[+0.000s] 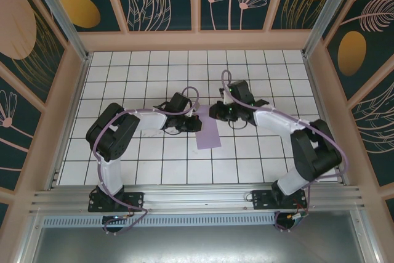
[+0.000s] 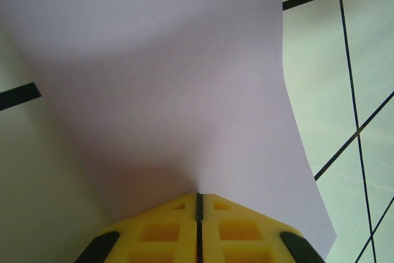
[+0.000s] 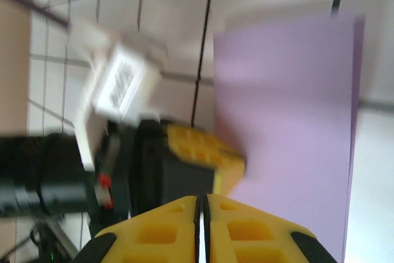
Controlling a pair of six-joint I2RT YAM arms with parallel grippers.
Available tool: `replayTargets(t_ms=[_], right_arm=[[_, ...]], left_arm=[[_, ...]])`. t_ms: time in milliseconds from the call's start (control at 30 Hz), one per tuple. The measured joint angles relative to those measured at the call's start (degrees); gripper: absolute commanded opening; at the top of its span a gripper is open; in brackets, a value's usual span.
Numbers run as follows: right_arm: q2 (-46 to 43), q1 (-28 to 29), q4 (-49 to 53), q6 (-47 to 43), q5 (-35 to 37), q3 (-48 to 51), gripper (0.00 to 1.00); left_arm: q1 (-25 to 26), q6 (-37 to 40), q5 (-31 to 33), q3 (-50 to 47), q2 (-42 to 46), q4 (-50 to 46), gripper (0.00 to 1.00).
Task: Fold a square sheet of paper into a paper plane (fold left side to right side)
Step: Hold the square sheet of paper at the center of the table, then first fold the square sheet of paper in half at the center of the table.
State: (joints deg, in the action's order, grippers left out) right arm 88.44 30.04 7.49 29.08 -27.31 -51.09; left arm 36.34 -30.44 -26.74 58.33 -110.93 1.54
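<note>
The square sheet of paper [image 1: 208, 133] is lavender and lies on the white grid between the two arms, where it looks like a narrow rectangle. My left gripper [image 1: 196, 122] is shut on its left edge. In the left wrist view the yellow jaws [image 2: 199, 196] meet on the sheet [image 2: 166, 78], which curves up and away from them. My right gripper [image 1: 215, 113] hovers above the back right part of the paper. Its jaws [image 3: 202, 199] stand nearly together with nothing between them. Below them are the sheet [image 3: 289, 109] and the left gripper's yellow finger [image 3: 206, 149]. The paper plane is out of view.
The grid table [image 1: 154, 78] is walled by a wooden frame [image 1: 197, 40] at the back and sides. A metal rail [image 1: 197, 198] with both arm bases runs along the near edge. Both arms' purple cables arch over the middle.
</note>
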Motion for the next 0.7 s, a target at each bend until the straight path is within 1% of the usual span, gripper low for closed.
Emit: replayTargets(t_ms=[133,200,400,700], right_arm=[[0.15,2.97,0.74,1.53,-0.48,6.64,0.09],[1.38,3.65,1.66,1.79,-0.68,7.93,0.09],[4.9,3.8,2.1,1.99,-0.13,8.2,0.09],[6.47,3.69,3.1,1.66,0.28,7.67,0.08]], left_arm=[[0.0,0.0,0.02,0.0,0.0,-0.02,0.1],[0.0,0.0,0.0,0.0,0.0,-0.02,0.1],[0.0,-0.02,-0.04,0.07,0.0,-0.07,0.11],[0.11,-0.7,0.63,2.1,0.04,-2.95,0.17]])
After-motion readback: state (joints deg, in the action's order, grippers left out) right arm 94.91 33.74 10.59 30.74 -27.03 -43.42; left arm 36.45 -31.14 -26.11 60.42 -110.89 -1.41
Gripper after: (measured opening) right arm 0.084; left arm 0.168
